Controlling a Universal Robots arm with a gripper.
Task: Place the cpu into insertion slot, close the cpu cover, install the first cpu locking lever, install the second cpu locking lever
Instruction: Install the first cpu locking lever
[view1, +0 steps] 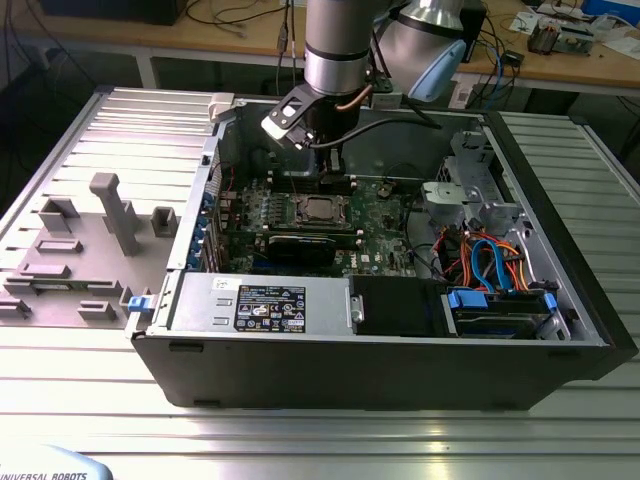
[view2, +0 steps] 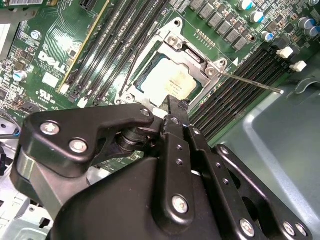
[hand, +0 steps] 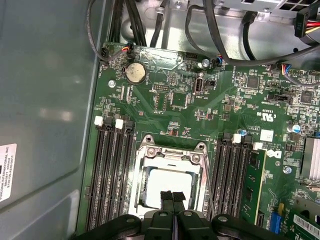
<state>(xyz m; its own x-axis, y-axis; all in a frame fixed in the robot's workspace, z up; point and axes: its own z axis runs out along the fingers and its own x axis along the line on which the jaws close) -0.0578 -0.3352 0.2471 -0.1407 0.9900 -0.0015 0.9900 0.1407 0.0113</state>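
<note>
Dull silver-tan metal marks the cpu (view2: 167, 80), seated flat in the insertion slot (hand: 141, 146). The cpu cover (view2: 196, 54) lies down around it, and the chip top shows through the window.

The gripper (hand: 172, 196) is clenched, its finger pads (hand: 166, 196) pressed together with nothing between them. It is poised over the chip's edge; contact cannot be determined. On the exterior view's clock face, the insertion slot sits at six o'clock of the gripper, close beneath.

One thin locking lever (view2: 250, 82) juts free from a slot corner, its long axis running out across the memory slots (hand: 112, 175); judged unlatched. The opposite lever's state cannot be told.

Memory slots flank the insertion slot at twelve and six o'clock, and the black expansion card (view1: 300, 246) lies at six. Neither stands between gripper and cpu.
</note>
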